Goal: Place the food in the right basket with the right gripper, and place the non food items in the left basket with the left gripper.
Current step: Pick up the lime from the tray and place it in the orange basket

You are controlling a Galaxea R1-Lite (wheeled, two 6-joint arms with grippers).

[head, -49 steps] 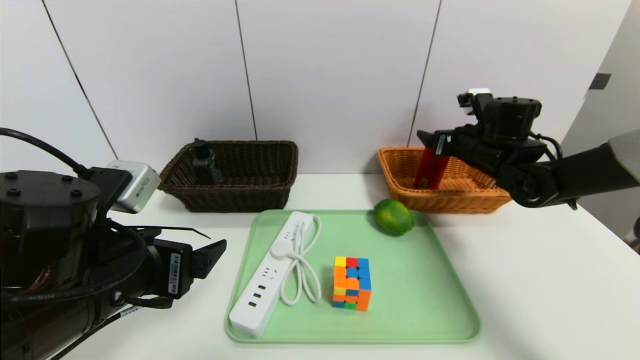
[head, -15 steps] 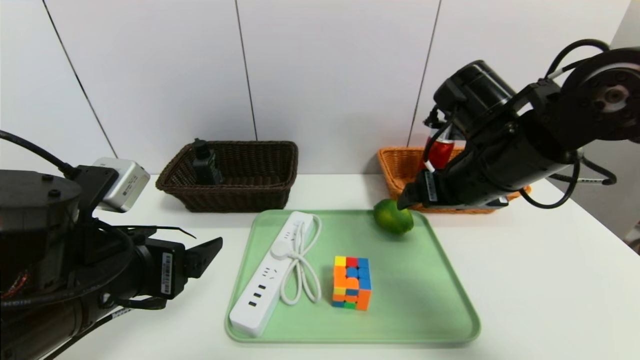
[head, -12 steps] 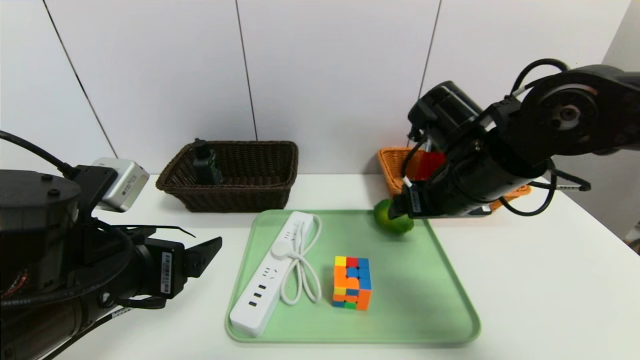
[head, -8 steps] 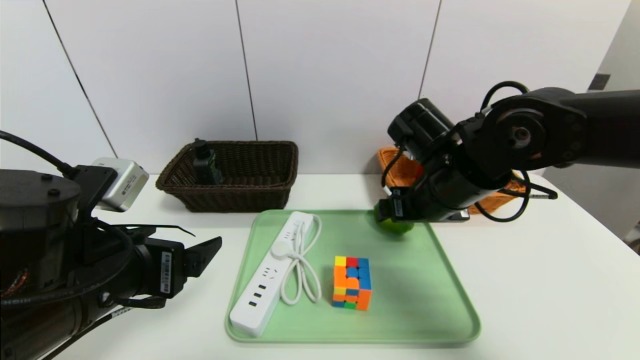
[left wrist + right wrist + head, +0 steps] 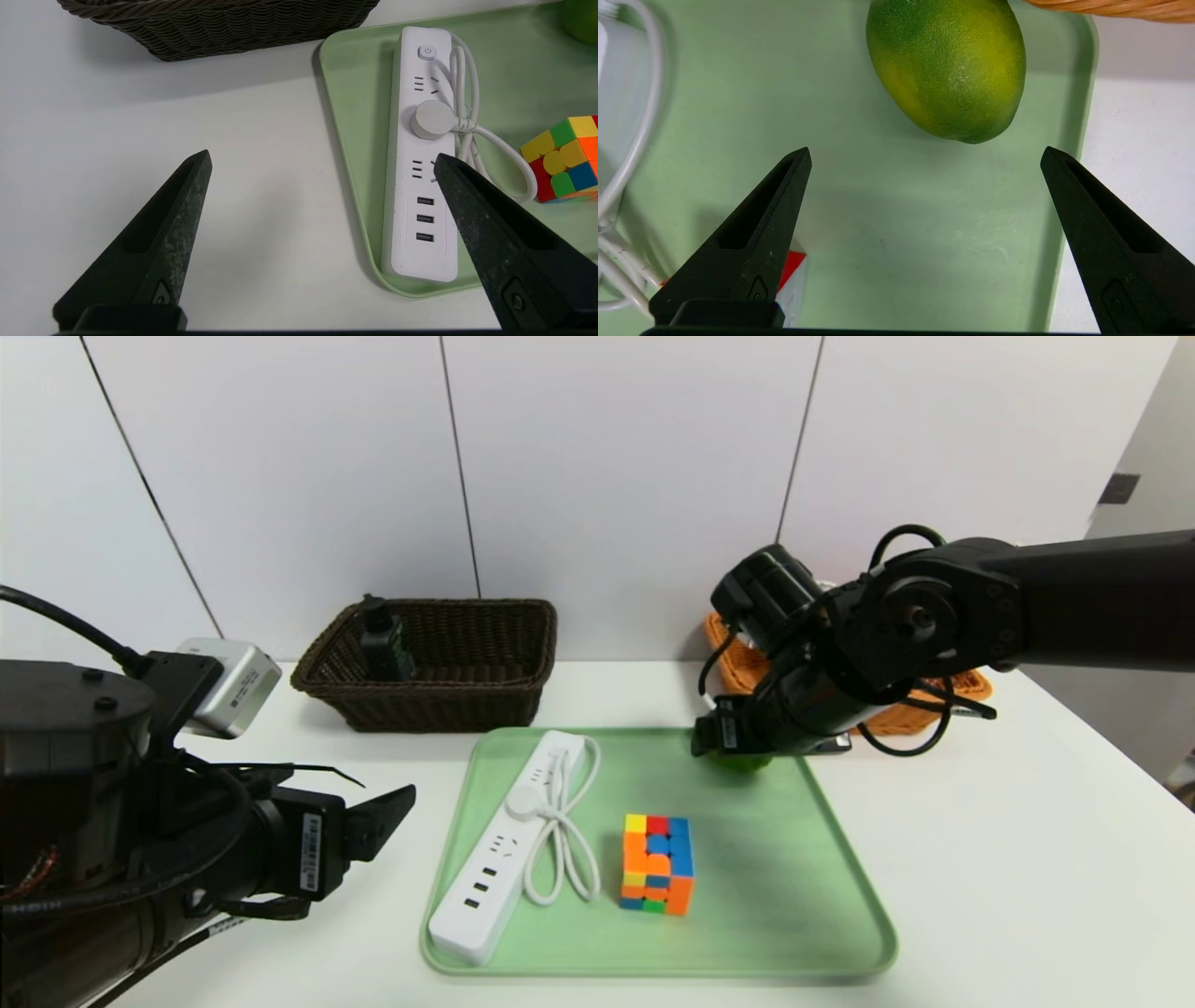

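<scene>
A green fruit (image 5: 948, 70) lies at the far right corner of the green tray (image 5: 794, 896). My right gripper (image 5: 924, 156) hovers open just above the tray, and the fruit sits a little beyond its fingertips, apart from both. In the head view that gripper (image 5: 719, 739) hides most of the fruit (image 5: 744, 764). A white power strip (image 5: 504, 854) with its coiled cord and a coloured puzzle cube (image 5: 657, 863) lie on the tray. My left gripper (image 5: 387, 784) waits open and empty over the bare table, left of the tray, with the power strip (image 5: 420, 186) beside one finger.
The dark wicker basket (image 5: 467, 700) stands at the back left with a black object (image 5: 385, 639) leaning inside. The orange basket (image 5: 733, 658) at the back right is largely hidden by my right arm. A white wall closes the back.
My right arm has swung down and to the left from beside the orange basket, and its open gripper now hangs over the fruit on the tray. The left arm has stayed put.
</scene>
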